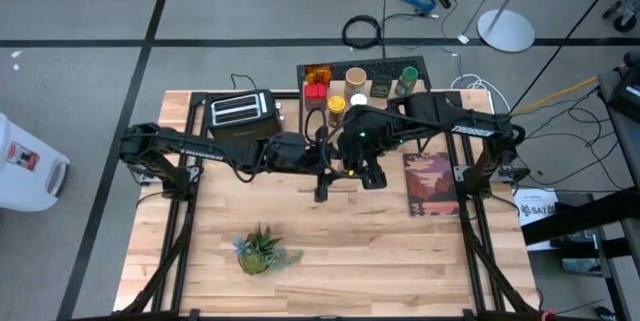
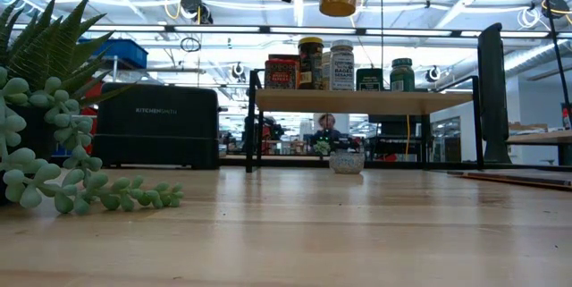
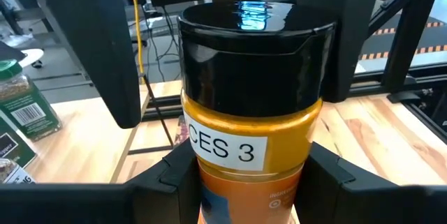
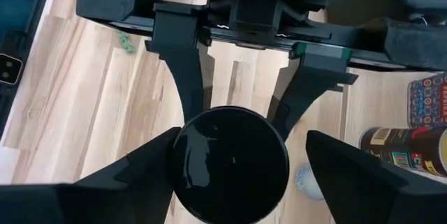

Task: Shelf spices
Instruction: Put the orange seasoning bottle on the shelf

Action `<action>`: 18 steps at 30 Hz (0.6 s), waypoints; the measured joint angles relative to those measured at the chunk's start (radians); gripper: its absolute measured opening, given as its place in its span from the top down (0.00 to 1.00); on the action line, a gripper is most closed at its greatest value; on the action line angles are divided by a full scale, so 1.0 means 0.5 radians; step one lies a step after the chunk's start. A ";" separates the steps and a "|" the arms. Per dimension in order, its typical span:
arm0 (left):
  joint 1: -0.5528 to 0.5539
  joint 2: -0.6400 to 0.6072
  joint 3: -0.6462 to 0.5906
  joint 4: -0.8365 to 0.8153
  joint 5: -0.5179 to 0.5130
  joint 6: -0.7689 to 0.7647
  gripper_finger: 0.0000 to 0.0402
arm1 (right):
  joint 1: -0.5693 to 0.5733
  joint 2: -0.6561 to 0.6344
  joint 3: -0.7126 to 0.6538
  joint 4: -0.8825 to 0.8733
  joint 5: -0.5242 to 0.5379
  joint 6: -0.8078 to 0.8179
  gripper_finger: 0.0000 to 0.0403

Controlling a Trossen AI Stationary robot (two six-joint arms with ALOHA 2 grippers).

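While the left gripper (image 3: 251, 182) clamps a black-lidded orange jar (image 3: 248, 105) above mid-table, the right gripper (image 4: 234, 147) brackets its lid, fingers apart. At twelve o'clock, the shelf (image 2: 362, 101) carries most spices (image 2: 335, 63); this jar remains, apparently mid-handover.

Both grippers crowd mid-table around the black-lidded jar (image 3: 248, 105), so I've no room between them. The shelf (image 2: 362, 101) is packed along its left and middle; I see bare plank toward its right end. The toaster (image 1: 240, 111) blocks the left; open tabletop (image 1: 350, 251) near me.
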 joint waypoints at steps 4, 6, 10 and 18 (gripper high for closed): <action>-0.001 0.000 0.000 -0.001 -0.001 0.000 0.58 | 0.001 0.000 0.000 -0.009 -0.001 -0.005 0.29; -0.001 0.000 0.000 -0.005 -0.001 0.000 0.58 | -0.002 0.000 0.000 -0.011 -0.002 -0.008 0.30; 0.000 0.000 0.000 -0.004 -0.004 0.000 0.58 | -0.003 -0.001 0.000 -0.012 -0.005 -0.018 0.34; 0.000 0.000 0.000 -0.012 -0.035 0.033 0.58 | -0.003 -0.001 0.000 -0.015 -0.007 -0.037 0.43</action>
